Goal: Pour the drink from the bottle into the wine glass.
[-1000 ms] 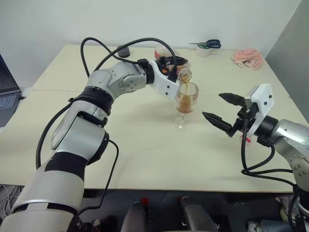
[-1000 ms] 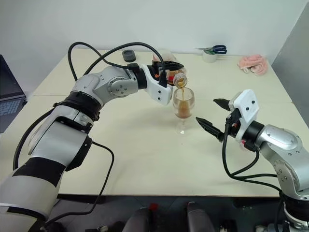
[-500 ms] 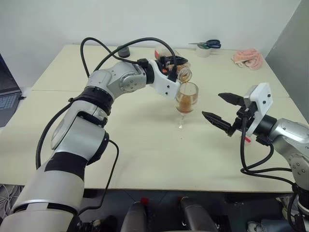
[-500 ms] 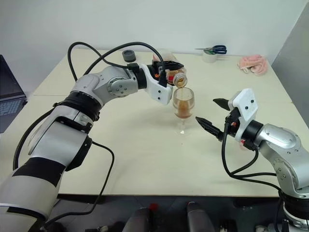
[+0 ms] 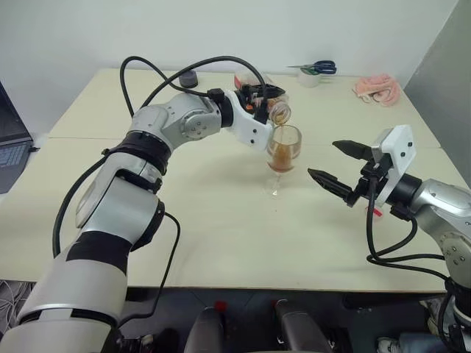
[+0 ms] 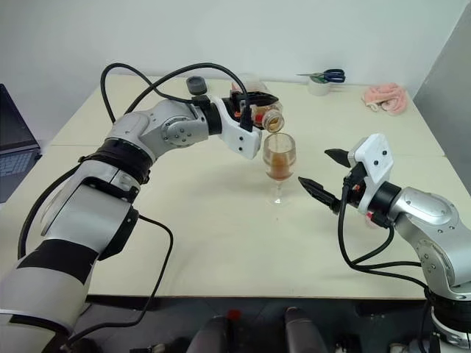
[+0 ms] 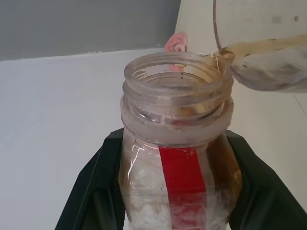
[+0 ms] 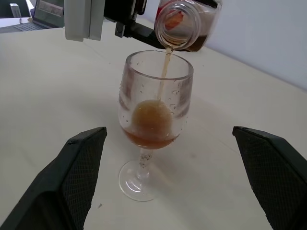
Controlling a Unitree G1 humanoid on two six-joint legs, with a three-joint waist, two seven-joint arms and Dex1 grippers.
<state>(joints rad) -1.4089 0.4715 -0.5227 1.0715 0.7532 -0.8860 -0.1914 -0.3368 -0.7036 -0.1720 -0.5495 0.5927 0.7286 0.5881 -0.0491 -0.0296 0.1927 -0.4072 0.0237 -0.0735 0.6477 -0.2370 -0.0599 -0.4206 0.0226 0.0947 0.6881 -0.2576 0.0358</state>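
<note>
My left gripper [image 5: 266,99] is shut on the bottle [image 5: 277,111], a small clear bottle with a red label strip and no cap on its wide neck [image 7: 176,91]. It is tipped mouth-down over the wine glass [image 5: 283,147], which stands upright on the table. A thin amber stream of the drink [image 8: 163,72] runs from the bottle's mouth into the bowl. Brownish drink [image 8: 148,136] fills the lower part of the bowl. My right gripper [image 5: 324,159] hovers open just right of the glass, its fingers [image 8: 79,177] spread wide and apart from it.
The cream table [image 5: 184,220] carries scissors [image 5: 318,68] on a white tape roll [image 5: 309,78] and a pink cloth [image 5: 378,87] at the back right. A dark round object [image 5: 189,77] lies at the back. A laptop [image 5: 11,143] sits far left.
Both arms hold still. The thin stream keeps running from the tipped bottle into the glass.
</note>
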